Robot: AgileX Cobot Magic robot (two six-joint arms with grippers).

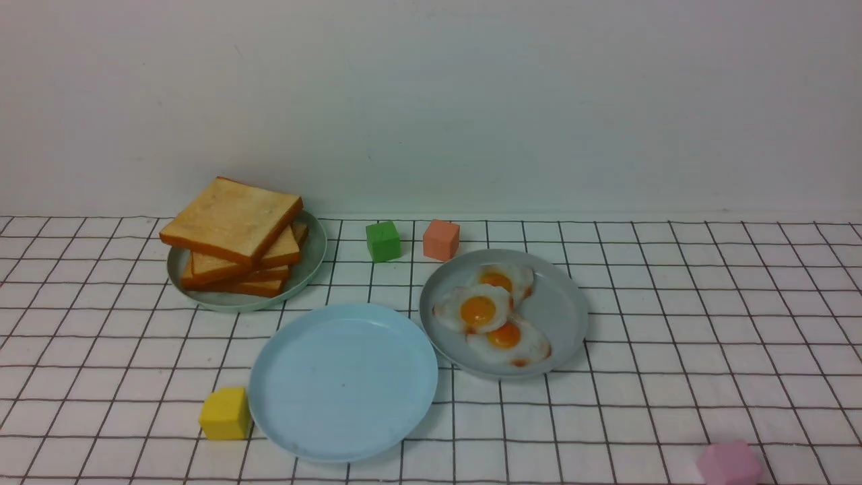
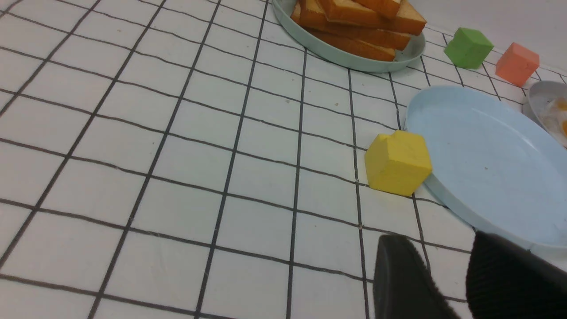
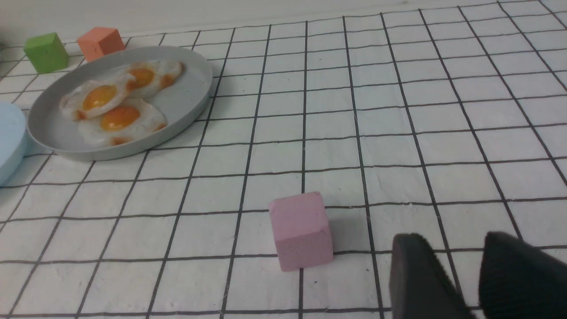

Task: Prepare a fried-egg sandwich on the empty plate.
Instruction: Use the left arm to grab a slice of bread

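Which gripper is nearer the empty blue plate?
Left. The left gripper is raised short of the empty blue plate, near the yellow cube; the right gripper is by the pink cube, well off.

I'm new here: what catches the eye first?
A stack of golden toast slices sits on a greenish plate at back left, and three fried eggs lie on a grey plate right of centre. Between them, nearer the camera, lies an empty sky-blue plate.

Around the blue plate [image 1: 343,380]: a yellow block [image 1: 225,413] touches its left rim, the egg plate [image 1: 569,310] sits just beside its right, the toast plate [image 1: 311,259] behind-left. Bare surface [image 1: 707,323] spreads farther right.
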